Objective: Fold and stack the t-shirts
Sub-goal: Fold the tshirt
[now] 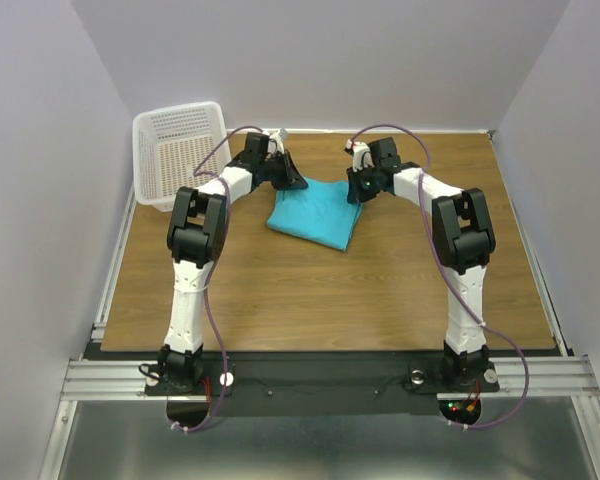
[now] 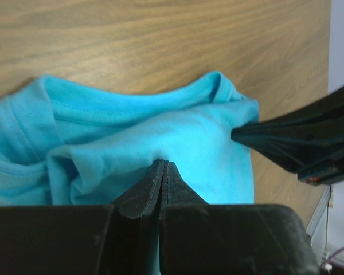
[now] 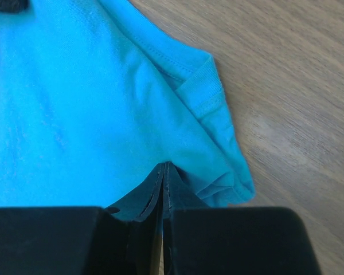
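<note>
A soft turquoise cloth t-shirt (image 1: 313,215) lies loosely bunched in a rough four-sided heap on the far middle of the brown wood-grain surface (image 1: 310,290), between the two arms. Its knit fabric is smooth and matte, with stitched hems, a ribbed band along one edge and rounded folds where layers overlap. At the far left corner of the surface, well apart from the t-shirt, a white plastic lattice basket (image 1: 178,150) stands tilted against the wall, its open side facing the camera. The left end effector (image 2: 162,163), black and wedge-shaped, is at the heap's far left corner; its two fingers are pressed together with only a hairline seam between them, and their tips pinch a raised fold of the t-shirt. The right end effector (image 3: 164,166) is at the far right corner, its fingers likewise pressed together, nipping the cloth near a hemmed corner that lies flat on the wood beside it.
</note>
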You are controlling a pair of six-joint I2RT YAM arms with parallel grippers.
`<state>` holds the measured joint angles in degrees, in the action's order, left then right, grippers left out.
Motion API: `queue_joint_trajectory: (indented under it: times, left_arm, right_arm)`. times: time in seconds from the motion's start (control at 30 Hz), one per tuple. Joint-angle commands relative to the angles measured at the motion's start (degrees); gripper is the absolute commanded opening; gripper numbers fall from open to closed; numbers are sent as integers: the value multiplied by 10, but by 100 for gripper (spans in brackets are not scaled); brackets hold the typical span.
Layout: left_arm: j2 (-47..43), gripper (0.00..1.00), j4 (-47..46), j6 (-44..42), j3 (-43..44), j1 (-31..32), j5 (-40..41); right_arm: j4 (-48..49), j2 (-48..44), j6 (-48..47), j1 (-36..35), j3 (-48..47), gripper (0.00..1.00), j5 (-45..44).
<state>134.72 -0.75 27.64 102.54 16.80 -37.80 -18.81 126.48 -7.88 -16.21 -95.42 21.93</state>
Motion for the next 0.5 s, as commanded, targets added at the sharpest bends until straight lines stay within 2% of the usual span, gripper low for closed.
queue_joint_trajectory:
  times: [0.0,0.13,0.27,0.47]
  left_arm:
    - [6,10,-24,22,42,-5,49]
    - [22,12,-21,35,69,-8,96]
    - [53,13,5,40,121,-8,120]
    - [66,15,21,38,155,-9,151]
  right_arm:
    - [10,-10,0,1,3,6,-21]
    - [9,-12,-3,0,9,6,-24]
    - [7,-17,-6,0,15,5,-32]
    - [7,-23,-10,0,25,4,-44]
